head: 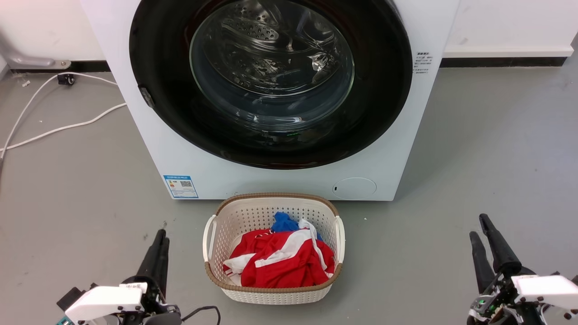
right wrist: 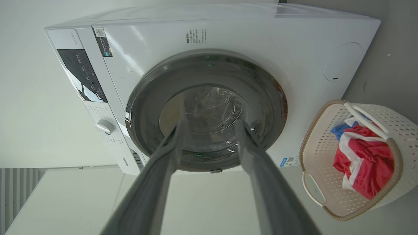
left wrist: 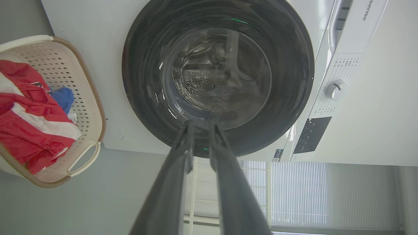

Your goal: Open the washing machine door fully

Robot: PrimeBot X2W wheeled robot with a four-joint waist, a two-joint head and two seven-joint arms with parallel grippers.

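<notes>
Two grippers empty above the floor, left gripper (head: 159, 238) fingers nearly together, right gripper (head: 479, 228) fingers spread, washing machine door (head: 271, 81) closed, well ahead of both.

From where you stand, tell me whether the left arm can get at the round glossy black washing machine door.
Probably yes: nothing stands between the left gripper and the round glossy black washing machine door; the white laundry basket sits off to its side.

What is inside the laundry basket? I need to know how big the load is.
The basket holds a crumpled red-and-white garment with a blue piece behind it. Whatever lies beneath them is covered.
</notes>
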